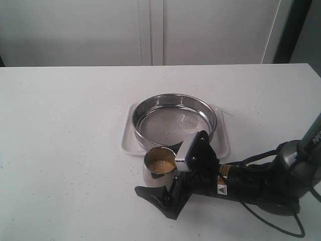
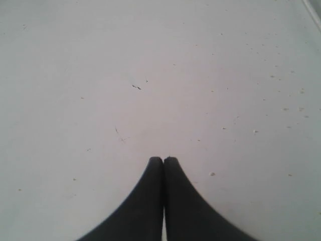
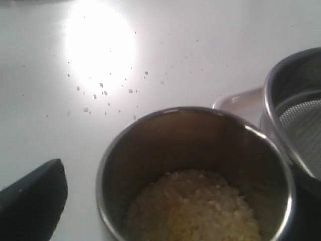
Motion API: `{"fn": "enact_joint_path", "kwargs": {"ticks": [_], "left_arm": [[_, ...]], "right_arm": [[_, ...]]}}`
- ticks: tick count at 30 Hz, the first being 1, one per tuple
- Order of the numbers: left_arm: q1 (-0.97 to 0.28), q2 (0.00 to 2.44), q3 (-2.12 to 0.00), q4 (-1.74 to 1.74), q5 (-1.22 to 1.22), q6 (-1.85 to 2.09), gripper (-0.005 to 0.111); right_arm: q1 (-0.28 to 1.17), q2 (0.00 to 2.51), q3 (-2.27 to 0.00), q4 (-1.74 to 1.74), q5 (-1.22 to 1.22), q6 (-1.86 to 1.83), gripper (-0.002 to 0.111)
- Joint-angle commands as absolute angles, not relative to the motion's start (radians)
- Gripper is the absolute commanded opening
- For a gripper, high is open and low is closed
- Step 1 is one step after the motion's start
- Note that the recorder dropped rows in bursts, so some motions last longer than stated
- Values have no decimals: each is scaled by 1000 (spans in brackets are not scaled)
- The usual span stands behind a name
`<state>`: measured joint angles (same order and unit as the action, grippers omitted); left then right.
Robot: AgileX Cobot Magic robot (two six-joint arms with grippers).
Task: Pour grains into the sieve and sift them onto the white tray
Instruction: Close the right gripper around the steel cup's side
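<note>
White tabletop point(image 1: 75, 125) bears a steel cup point(image 1: 150, 173) of grains point(image 1: 160, 164), apparently ungripped, inside the wide-spread right end effector point(image 1: 170, 164).

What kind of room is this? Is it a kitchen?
Probably a robot test room, not a real kitchen. There is a plain white table with white cupboard doors behind it, and a black robot arm sits at a steel cup of grains beside a sieve on a tray.

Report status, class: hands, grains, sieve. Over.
Left hand shut, empty. Right hand open, straddling steel cup of grains. Sieve on white tray. One right finger between cup and sieve.
</note>
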<state>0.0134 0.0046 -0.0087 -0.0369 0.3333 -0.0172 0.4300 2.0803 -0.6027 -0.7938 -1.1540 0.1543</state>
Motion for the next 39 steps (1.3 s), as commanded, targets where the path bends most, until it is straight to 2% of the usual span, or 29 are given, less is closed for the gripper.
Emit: {"fn": "enact_joint_path", "kwargs": {"ticks": [1,32,39], "left_arm": [[17,0,0,-43,336,-19,0],[17,0,0,-43,336,-19,0],[17,0,0,-43,336,-19,0]], "right_arm": [[439,2089,-621,-782,-1159,162,97],[450,2188,-725,-812,-1148,233,97],[450,2188,-729,-812,-1146,234,81]]}}
